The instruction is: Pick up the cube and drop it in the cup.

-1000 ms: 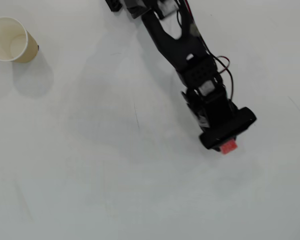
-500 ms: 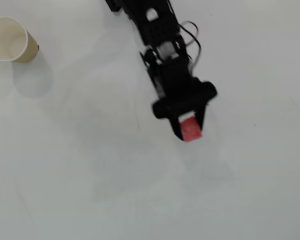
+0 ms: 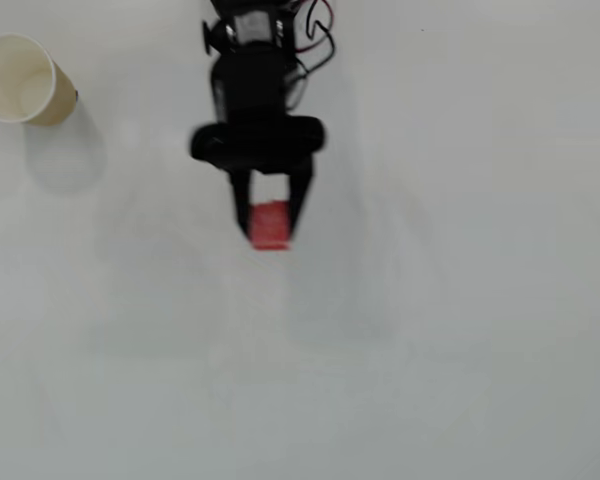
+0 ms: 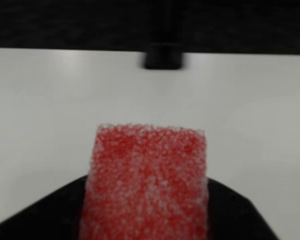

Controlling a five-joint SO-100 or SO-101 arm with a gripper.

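The gripper (image 3: 271,222) pinches the red foam cube (image 3: 270,225), so the grasp looks made. Next comes carrying it over the paper cup (image 3: 20,78).

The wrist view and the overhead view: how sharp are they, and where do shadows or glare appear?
In the overhead view, the whole picture is a little soft; the cup throws a faint shadow onto the table below it in the picture. In the wrist view, the cube fills the lower middle, its speckles fairly clear, while the dark shapes at the top edge are blurred; no strong glare in either.
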